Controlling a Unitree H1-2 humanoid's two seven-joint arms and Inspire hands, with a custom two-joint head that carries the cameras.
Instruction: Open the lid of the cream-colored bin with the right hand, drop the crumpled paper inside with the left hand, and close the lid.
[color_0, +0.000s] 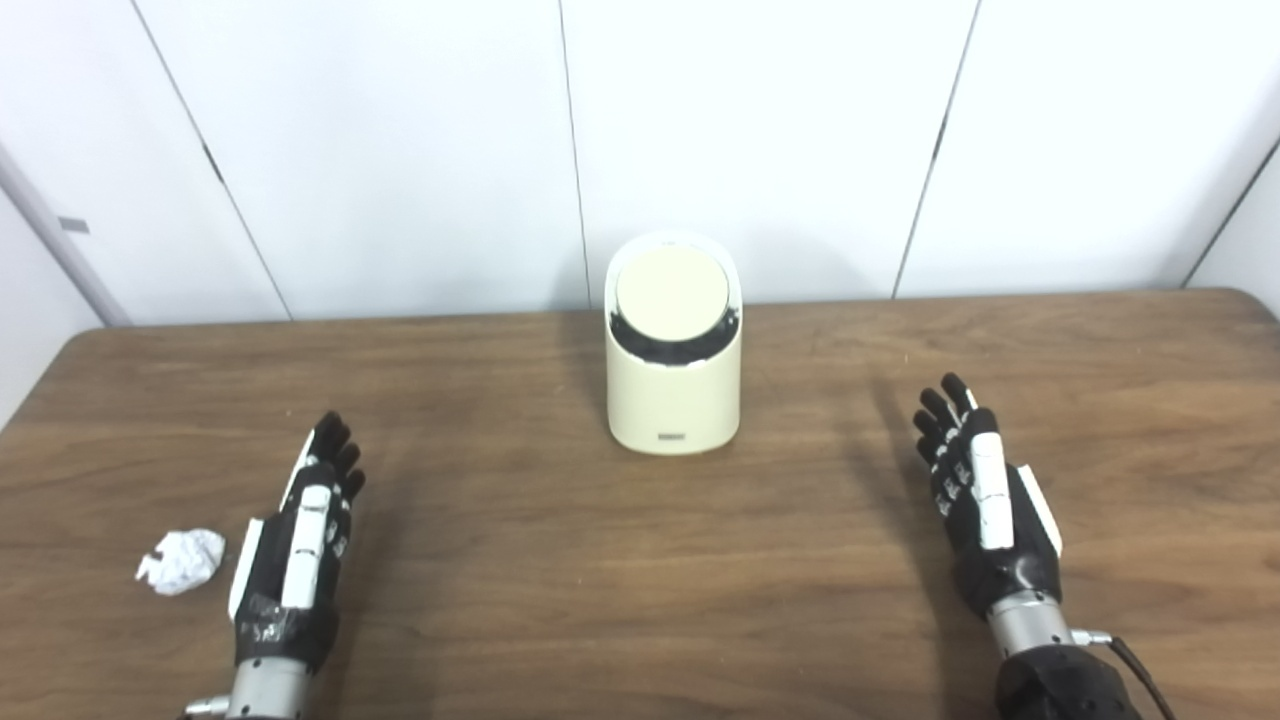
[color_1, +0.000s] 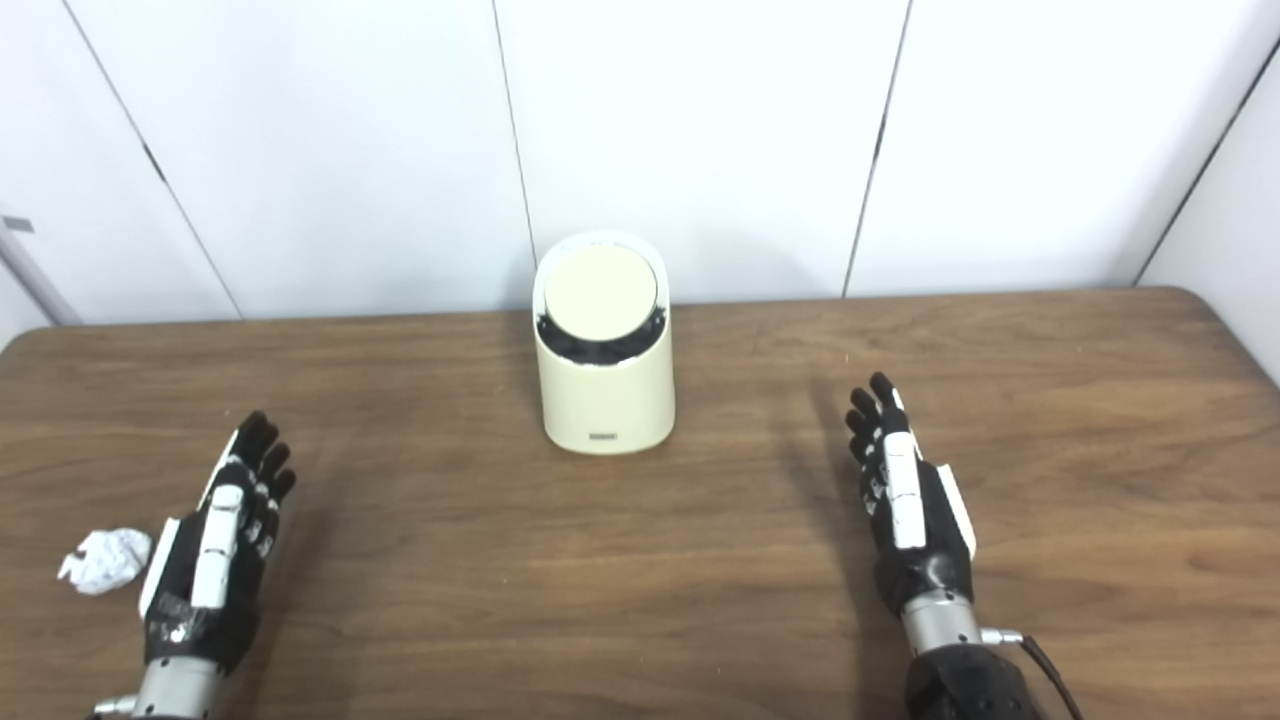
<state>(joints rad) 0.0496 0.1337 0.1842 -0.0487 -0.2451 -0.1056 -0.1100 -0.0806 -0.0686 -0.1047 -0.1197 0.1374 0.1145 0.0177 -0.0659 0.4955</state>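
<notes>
Cream-colored bin (color_0: 673, 378) upright at far centre of table (color_0: 520, 600), round lid (color_0: 671, 294) closed. Crumpled paper (color_0: 181, 560) near left, just beside left hand (color_0: 298, 545). Left hand and right hand (color_0: 985, 505): fingers extended, empty, well apart from bin.
</notes>
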